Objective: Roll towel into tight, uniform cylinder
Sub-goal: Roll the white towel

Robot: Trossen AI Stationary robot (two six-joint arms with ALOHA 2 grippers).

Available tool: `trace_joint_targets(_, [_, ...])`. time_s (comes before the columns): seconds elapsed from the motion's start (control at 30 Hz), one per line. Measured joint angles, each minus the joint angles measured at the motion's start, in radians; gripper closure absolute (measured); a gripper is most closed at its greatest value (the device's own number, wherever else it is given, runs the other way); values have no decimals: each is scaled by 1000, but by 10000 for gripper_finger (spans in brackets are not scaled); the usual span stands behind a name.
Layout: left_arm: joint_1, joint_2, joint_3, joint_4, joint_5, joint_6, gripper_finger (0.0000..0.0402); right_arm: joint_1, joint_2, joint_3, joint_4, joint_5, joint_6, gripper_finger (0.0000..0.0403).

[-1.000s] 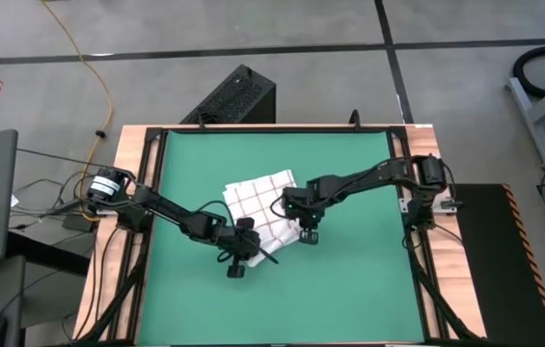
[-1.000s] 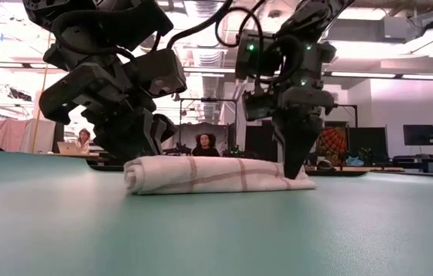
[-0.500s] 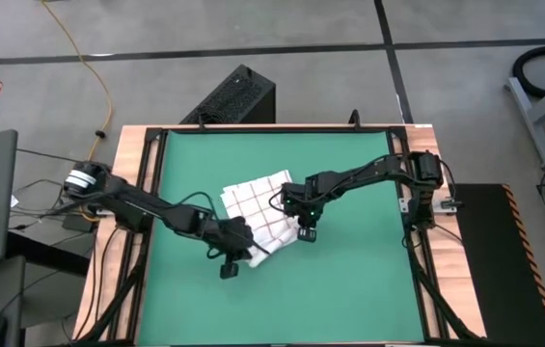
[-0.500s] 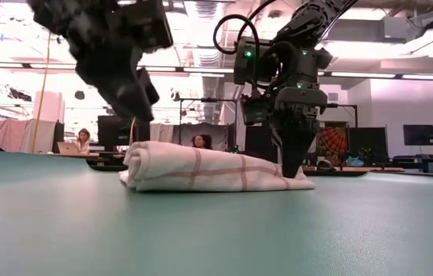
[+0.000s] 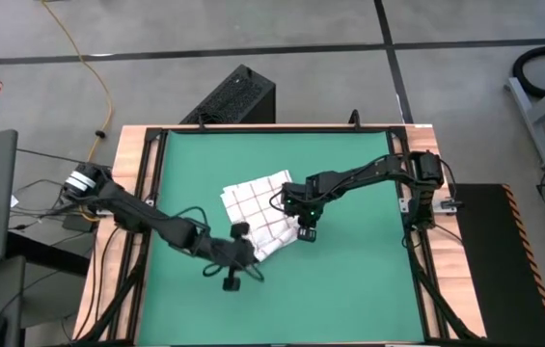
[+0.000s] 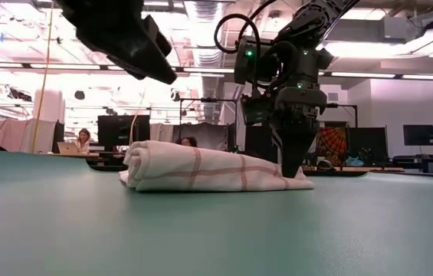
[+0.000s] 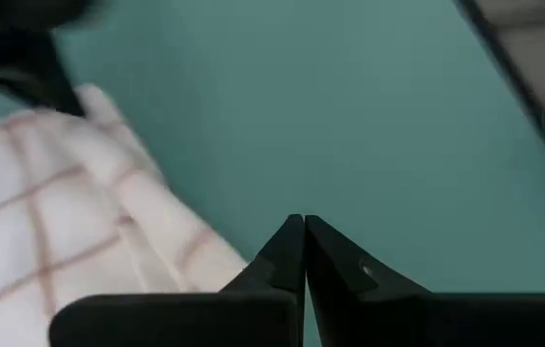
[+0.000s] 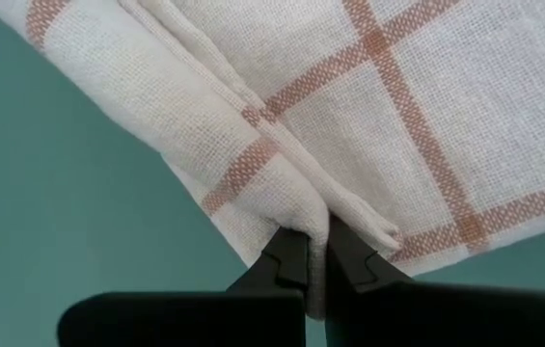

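towel (image 5: 262,214) partly rolled, roll apparently lying diagonally

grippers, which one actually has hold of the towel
The right gripper: it is shut on a pinched fold at the towel edge. The left gripper is shut on nothing, lifted clear of the cloth.

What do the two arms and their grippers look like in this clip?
Both arms are dark and slender, multi-jointed, with black cables looped alongside. The left arm has a white-banded section near its base. The right gripper hangs from a boxy wrist showing green lights; its fingers taper to thin dark tips.
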Motion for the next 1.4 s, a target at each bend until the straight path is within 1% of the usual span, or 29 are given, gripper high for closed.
trace_joint_targets(0.2, [-44, 128, 114, -150, -35, 131, 402, -3, 0, 1, 29, 2, 0, 384])
trace_joint_targets(0.3, [-57, 190, 164, -178, -40, 165, 402, -2, 0, -1, 47, 2, 0, 384])
trace_joint_targets(0.43, [-61, 265, 187, -220, -50, 144, 402, -3, 0, 1, 76, 3, 0, 384])
trace_joint_targets(0.53, [-60, 294, 191, -273, -115, 83, 402, -2, 0, 1, 82, 3, 0, 384])
trace_joint_targets(0.63, [-56, 292, 192, -353, -192, 8, 402, -2, 0, 1, 82, 2, 0, 384])
trace_joint_targets(0.73, [-54, 287, 192, -437, -221, -45, 402, -2, 0, 1, 87, 1, 0, 384])
trace_joint_targets(0.83, [-55, 285, 192, -458, -244, -81, 402, -2, 0, 1, 93, 1, 0, 384])
trace_joint_targets(1.0, [-56, 239, 192, -469, -288, -133, 402, -2, 0, 1, 92, -1, 0, 384])
trace_joint_targets(1.17, [-52, 200, 192, -509, -401, -130, 402, -1, 0, 1, 91, -2, 0, 384])
trace_joint_targets(1.2, [-48, 200, 192, -512, -410, -128, 402, 0, 0, 1, 91, -3, 0, 384])
trace_joint_targets(1.33, [-34, 201, 191, -511, -378, -138, 402, 0, 0, 1, 90, -3, 1, 384])
trace_joint_targets(1.4, [-40, 189, 191, -495, -379, -142, 401, 0, 0, 1, 90, -4, 4, 384])
